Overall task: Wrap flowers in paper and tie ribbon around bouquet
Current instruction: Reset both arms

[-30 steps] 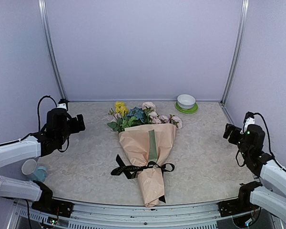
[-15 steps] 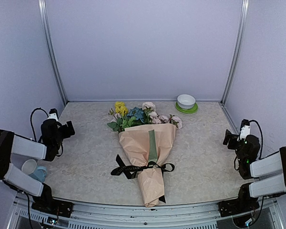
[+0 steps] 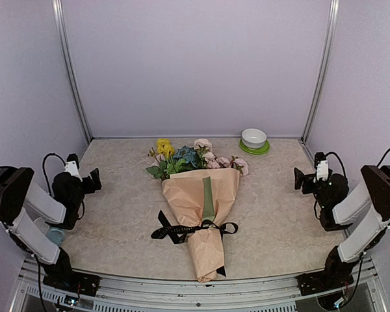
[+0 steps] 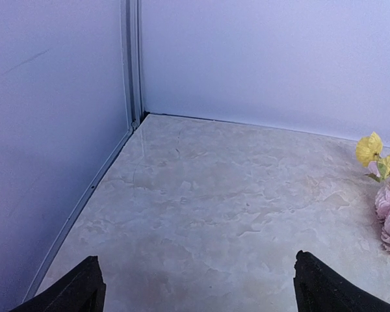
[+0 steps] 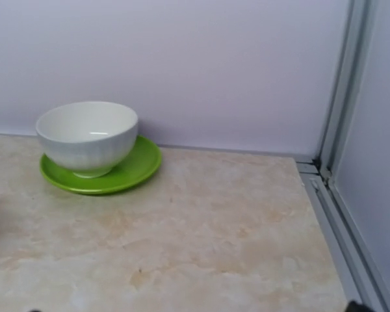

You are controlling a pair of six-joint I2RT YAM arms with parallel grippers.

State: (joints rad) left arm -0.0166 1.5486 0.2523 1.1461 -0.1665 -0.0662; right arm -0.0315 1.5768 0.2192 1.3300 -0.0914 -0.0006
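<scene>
At the left edge, the left gripper (image 3: 93,180) hangs with jaws spread wide, holding nothing. The bouquet (image 3: 201,195) lies at centre frame, the ribbon (image 3: 182,231) tied round its lower part. At the right edge, the right gripper (image 3: 301,180) is likewise spread, empty.

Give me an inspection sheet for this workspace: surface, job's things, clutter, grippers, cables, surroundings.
Surface: beige marbled tabletop, no damage seen.
Job's things: peach-tan paper bouquet with green strip lies centred; pink, blue and yellow flowers point toward the back wall; black ribbon tied round its narrow part.
Clutter: white bowl on green plate, back right.
Grippers: left gripper and right gripper open, holding nothing, at the table's sides.
Cables: black cables loop at each wrist, clear of the bouquet.
Surroundings: lilac walls, metal corner posts.
</scene>
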